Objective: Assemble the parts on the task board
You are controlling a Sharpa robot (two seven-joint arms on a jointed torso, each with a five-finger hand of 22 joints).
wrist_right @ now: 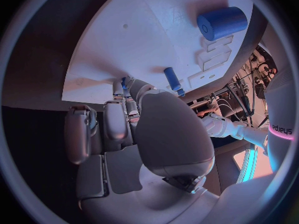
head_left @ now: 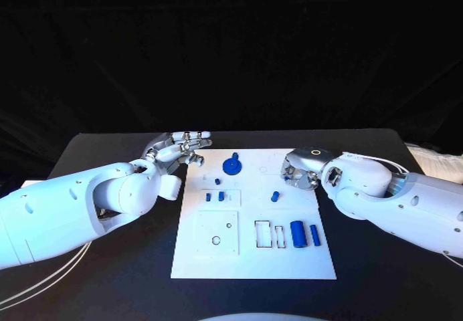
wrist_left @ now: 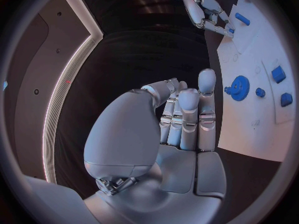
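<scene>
While the task board (head_left: pixel 253 261) sits mid-table, blue parts lie on it: gear (head_left: pixel 231 164) near the far edge, thick cylinder (head_left: pixel 299 235) and thin peg (head_left: pixel 314 233) near the right edge, small peg (head_left: pixel 275 196) in the middle. Left hand (head_left: pixel 179 148) hovers off the board's far-left corner, fingers straight and together, holding nothing. Right hand (head_left: pixel 303 168) at the far-right edge, fingers curled; can't tell if it pinches anything.

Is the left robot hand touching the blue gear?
Apart. In the left wrist view, bare white board separates the left robot hand from the blue gear.
</scene>
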